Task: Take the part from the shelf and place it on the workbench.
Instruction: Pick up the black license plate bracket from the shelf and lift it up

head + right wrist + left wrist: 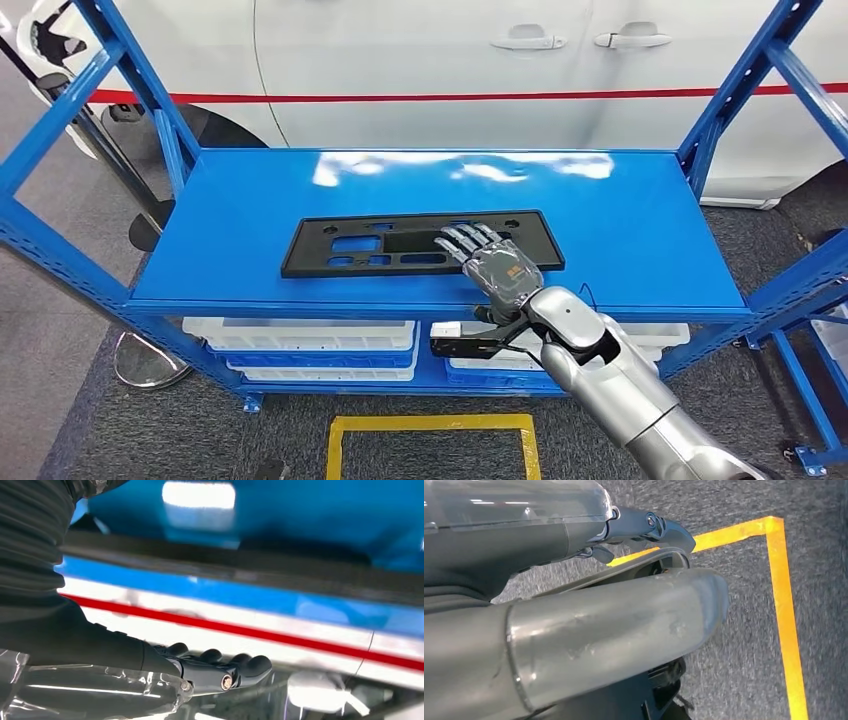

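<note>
the flat black part (420,243) lies on the blue shelf (650,240) top, its long axis running left to right, nearer the near edge than the far one. the right hand (492,262) reaches over the part's right portion with fingers (468,238) stretched out and apart, hovering above it, gripping nothing. the left hand (644,527) hangs over grey floor (744,670) with a yellow line (785,610); i cannot tell whether it is open.
</note>
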